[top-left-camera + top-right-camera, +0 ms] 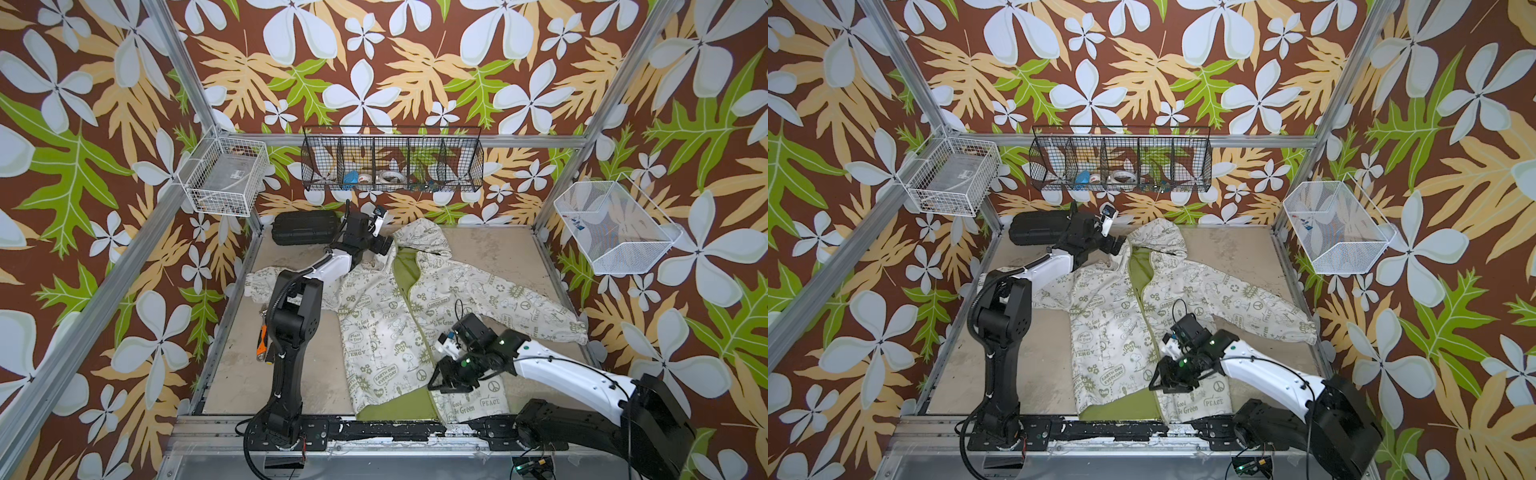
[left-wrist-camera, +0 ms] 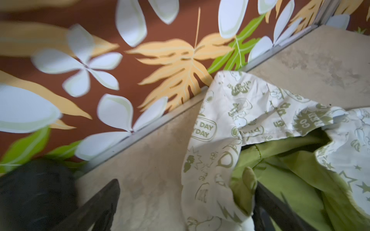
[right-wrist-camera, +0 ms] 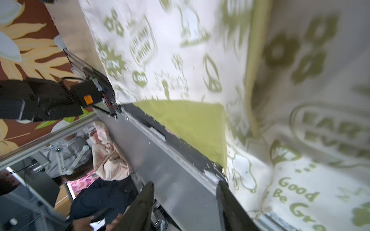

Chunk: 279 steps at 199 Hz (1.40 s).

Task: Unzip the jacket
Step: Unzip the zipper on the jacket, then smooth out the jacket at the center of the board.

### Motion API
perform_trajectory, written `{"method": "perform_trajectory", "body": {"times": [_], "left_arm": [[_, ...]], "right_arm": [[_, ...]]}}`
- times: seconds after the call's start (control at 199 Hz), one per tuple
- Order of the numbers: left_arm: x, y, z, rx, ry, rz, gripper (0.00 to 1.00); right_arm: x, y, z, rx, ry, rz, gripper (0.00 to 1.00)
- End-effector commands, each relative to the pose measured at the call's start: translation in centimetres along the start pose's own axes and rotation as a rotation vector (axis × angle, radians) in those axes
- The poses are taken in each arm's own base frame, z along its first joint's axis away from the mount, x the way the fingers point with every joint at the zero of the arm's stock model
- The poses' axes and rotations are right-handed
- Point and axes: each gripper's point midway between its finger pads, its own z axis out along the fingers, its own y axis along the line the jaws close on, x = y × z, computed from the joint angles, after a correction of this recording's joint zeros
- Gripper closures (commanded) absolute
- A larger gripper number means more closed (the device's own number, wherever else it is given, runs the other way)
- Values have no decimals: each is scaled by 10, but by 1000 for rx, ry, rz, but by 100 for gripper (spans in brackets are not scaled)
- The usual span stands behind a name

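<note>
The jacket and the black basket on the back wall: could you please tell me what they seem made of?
The jacket looks like thin, perhaps synthetic, woven cloth, matte cream with printed motifs; it creases softly. Its lining: smooth matte green fabric. The black basket: wire mesh, likely coated metal; wallpaper shows through its grid.

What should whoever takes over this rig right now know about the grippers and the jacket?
Left gripper: open, gripping nothing, at the collar of the jacket beside the hood.
Right gripper: jaws apart, empty, over the hem at the table's near edge.
Done: jacket lies flat, front parted, green lining showing at neck and hem; zipper looks undone.
Left: confirm the bottom ends are separated, then pull both arms clear.
</note>
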Motion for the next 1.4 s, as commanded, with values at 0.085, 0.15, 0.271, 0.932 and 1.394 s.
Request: {"method": "perform_trajectory", "body": {"times": [0.085, 0.15, 0.271, 0.932, 1.394], "left_arm": [[-37, 24, -59, -120, -4, -186, 0], [-30, 20, -75, -104, 83, -259, 0], [2, 2, -97, -46, 196, -344, 0], [153, -154, -216, 212, 563, -521, 15], [160, -182, -229, 309, 591, -401, 13]], "right_arm": [[-86, -28, -64, 141, -207, 0, 51], [-126, -41, -85, 116, -288, 65, 53], [-205, -56, -122, 101, -430, 85, 56], [-464, -73, -95, -98, -554, -23, 76], [-436, -20, -187, 79, -709, -242, 53]]}}
